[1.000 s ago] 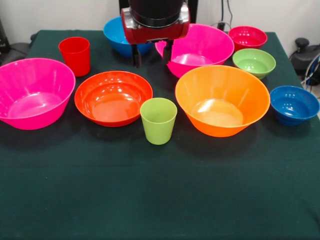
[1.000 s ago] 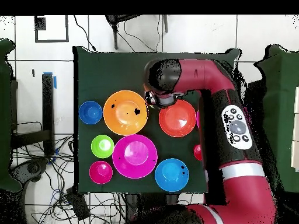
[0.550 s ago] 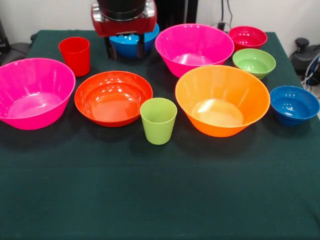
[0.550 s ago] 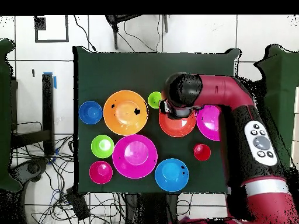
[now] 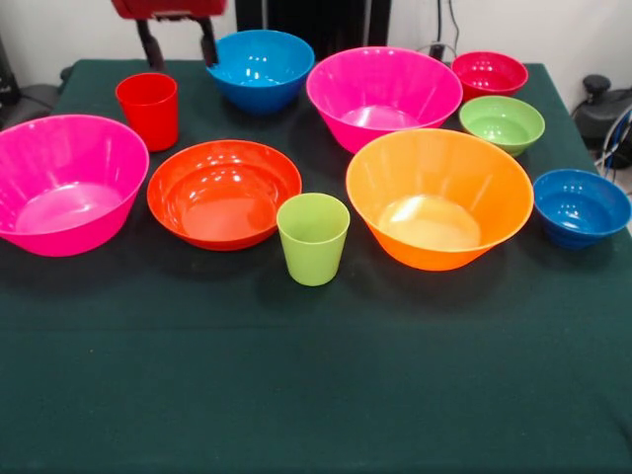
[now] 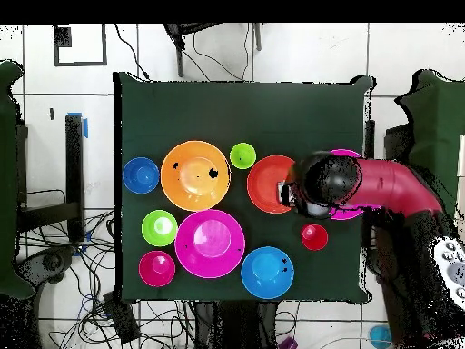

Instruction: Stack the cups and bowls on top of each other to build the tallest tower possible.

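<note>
Place: I read it as a robotics lab | evidence: green-clothed bench [image 6: 236, 109] on white tiled floor [image 6: 409, 54] | loose cables [image 6: 64, 273] trailing beside it

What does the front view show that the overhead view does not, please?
Only the front view shows the hand, its two fingers apart and empty near the red plastic tumbler, and one big pink plastic bowl whole. Only the overhead view shows the red arm covering most of that bowl, and the cabled floor. Both show the big orange plastic bowl and the lime green plastic tumbler, unstacked.
</note>
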Controlling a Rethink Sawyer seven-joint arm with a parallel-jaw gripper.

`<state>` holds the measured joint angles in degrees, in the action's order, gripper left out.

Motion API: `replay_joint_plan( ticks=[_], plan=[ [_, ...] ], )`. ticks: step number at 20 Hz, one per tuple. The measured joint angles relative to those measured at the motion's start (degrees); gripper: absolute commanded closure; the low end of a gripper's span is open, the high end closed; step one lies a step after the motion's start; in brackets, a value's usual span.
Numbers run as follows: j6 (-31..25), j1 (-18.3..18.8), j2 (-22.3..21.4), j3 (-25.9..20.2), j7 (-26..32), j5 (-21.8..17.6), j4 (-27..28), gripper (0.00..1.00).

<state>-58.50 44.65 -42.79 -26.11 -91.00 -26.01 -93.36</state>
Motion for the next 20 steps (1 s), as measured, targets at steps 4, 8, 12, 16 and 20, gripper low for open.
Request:
replay_joint_plan(
  ticks=[4, 8, 12, 16, 20],
  plan=[
    [2.10, 3.55, -3.14, -0.05, 0.00, -1.87, -4.35, 0.00],
    [4.28, 5.52, -4.08, -0.06, 0.00, -3.72, -6.64, 0.00],
    [9.21, 7.86, -4.20, -0.07, 0.00, -4.98, -9.72, 0.00],
    [16.32, 9.94, -3.91, -0.06, 0.00, -6.35, -12.96, 0.00],
    [20.76, 10.88, -3.29, -0.05, 0.00, -6.87, -14.99, 0.00]
  ],
)
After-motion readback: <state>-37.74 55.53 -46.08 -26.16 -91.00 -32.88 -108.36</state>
